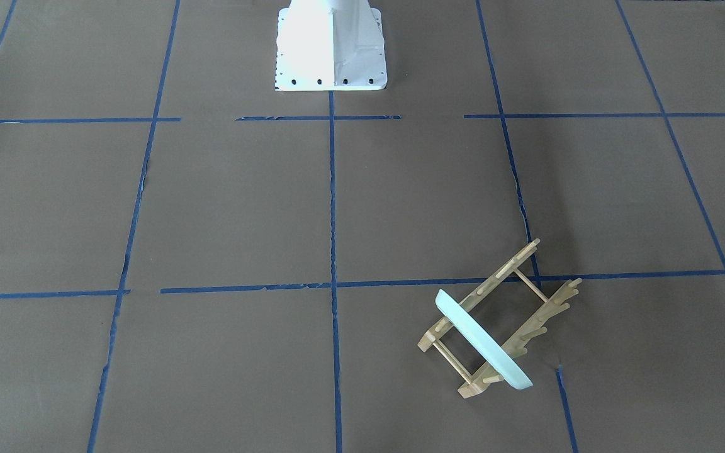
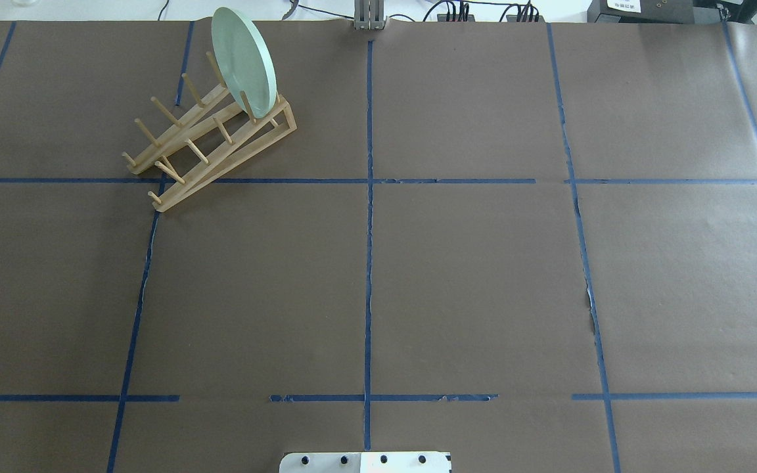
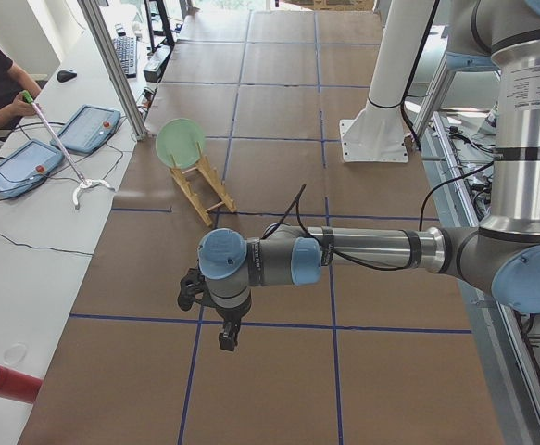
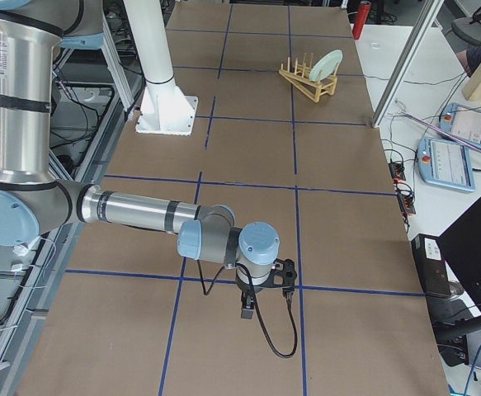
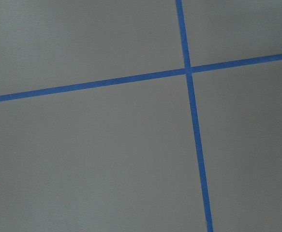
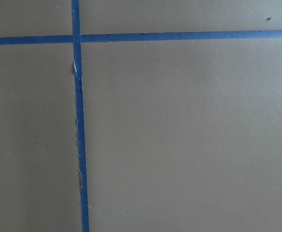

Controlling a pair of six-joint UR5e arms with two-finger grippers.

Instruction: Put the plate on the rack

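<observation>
— Now, location of the plate [image 2: 244,62]?

— Found at eleven o'clock of the table [image 2: 470,282] in the overhead view. Standing on edge in the rack [image 2: 211,141], seated among the pegs at its two-o'clock end, across both rails and leaning slightly.

— Long axis of the rack?

— Running from two o'clock to eight o'clock in that view, with the plate face set across it.

— Nearer arm?

— Judged to be the left, the rack lying well inside the table's left half. From the left side camera: left gripper [image 3: 227,338] hanging over bare paper, rack well apart at about twelve o'clock. From the right side camera: right gripper [image 4: 247,311] farther off, rack just past twelve o'clock.

— Jaws?

— Cannot tell for either, being visible only in the side views. No fingers and no object in either wrist view, only brown paper crossed by blue tape [image 5: 189,70].

— Materials?

— Plate: pale mint green, round, low raised rim, smooth; likely hard, and slippery on edge. Rack: light wood, two rails of upright dowel pegs, thin crossbars; probably light enough to shift if knocked.

— Standing of the task?

— Judged complete as things lie. No further move called for beyond keeping clear.
</observation>
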